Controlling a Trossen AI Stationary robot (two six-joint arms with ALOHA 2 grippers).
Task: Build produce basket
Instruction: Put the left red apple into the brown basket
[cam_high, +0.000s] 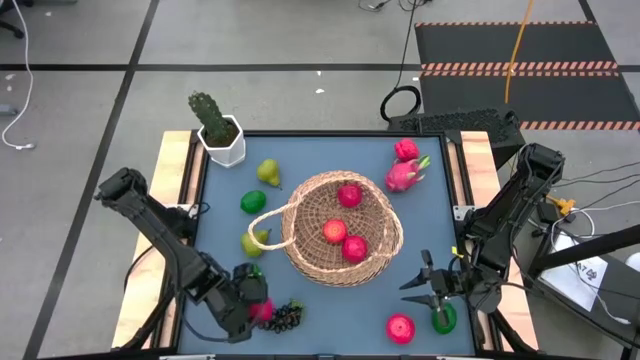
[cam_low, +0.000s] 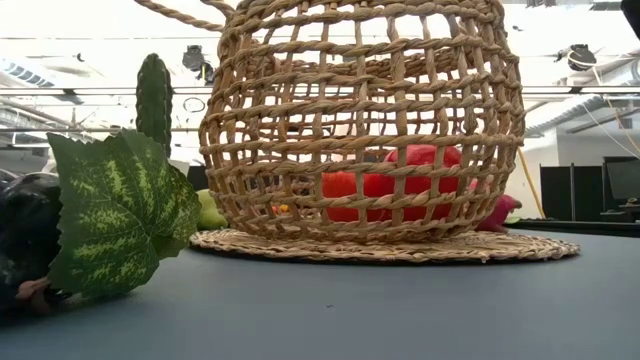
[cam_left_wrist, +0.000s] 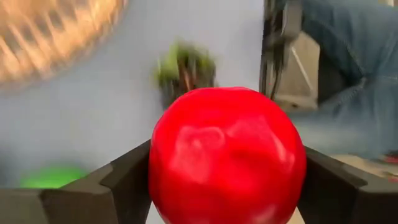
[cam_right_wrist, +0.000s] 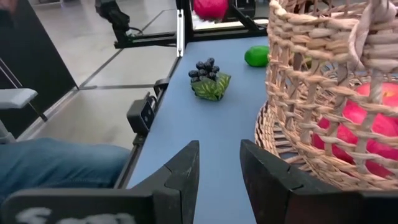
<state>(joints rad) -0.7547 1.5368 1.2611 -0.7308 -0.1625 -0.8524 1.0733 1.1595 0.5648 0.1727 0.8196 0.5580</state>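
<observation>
The woven basket (cam_high: 340, 230) stands mid-table with three red apples (cam_high: 349, 196) inside. My left gripper (cam_high: 256, 303) hovers near the front left corner, shut on a red apple (cam_left_wrist: 227, 155), beside the grape bunch (cam_high: 287, 317). At the front right, my right gripper (cam_high: 422, 284) is part open and holds nothing, pointing left past the front of the basket. Loose on the table lie pears (cam_high: 268, 172), limes (cam_high: 252, 201), a dragon fruit (cam_high: 405, 174), another red apple (cam_high: 400, 326) and a lime (cam_high: 443, 318). My left gripper pinches the red apple at its two opposite sides (cam_left_wrist: 158, 168) between its two fingers (cam_left_wrist: 121, 186). The fingers slant down toward the table from the near left. In the right wrist view the apple (cam_right_wrist: 210, 7) sits lifted clear of the table.
A potted cactus (cam_high: 215, 125) stands at the far left corner. The grape bunch with its leaf (cam_low: 120, 210) lies close to the low camera. A person's leg in jeans (cam_right_wrist: 56, 165) shows beside the table. Bare tabletop (cam_high: 340, 320) lies in front of the basket.
</observation>
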